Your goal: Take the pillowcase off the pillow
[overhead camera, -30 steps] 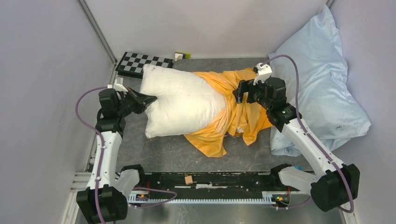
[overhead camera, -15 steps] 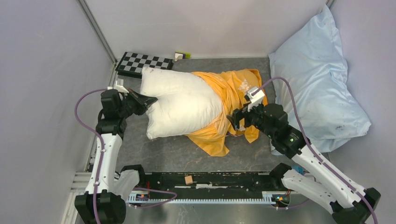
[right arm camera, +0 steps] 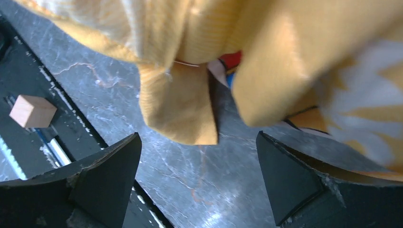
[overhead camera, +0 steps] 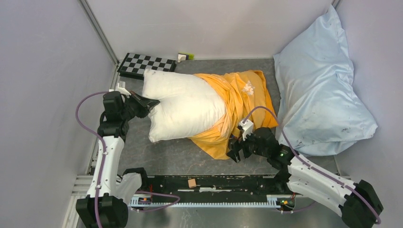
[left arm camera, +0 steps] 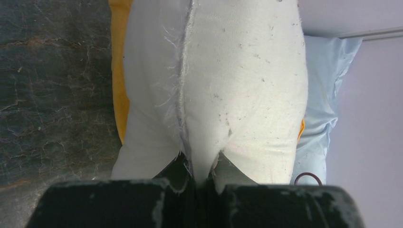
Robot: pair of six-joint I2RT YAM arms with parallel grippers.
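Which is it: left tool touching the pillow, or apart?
Touching. The left wrist view shows the left tool pinching the pillow at its edge.

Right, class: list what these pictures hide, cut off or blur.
- Top view: the pillow has its right end hidden inside the pillowcase.
- Right wrist view: the pillowcase print is blurred and folded under.
- Left wrist view: the left gripper has its fingertips buried in the pillow's seam.
- Top view: the small object by the checkerboard is too small to identify.
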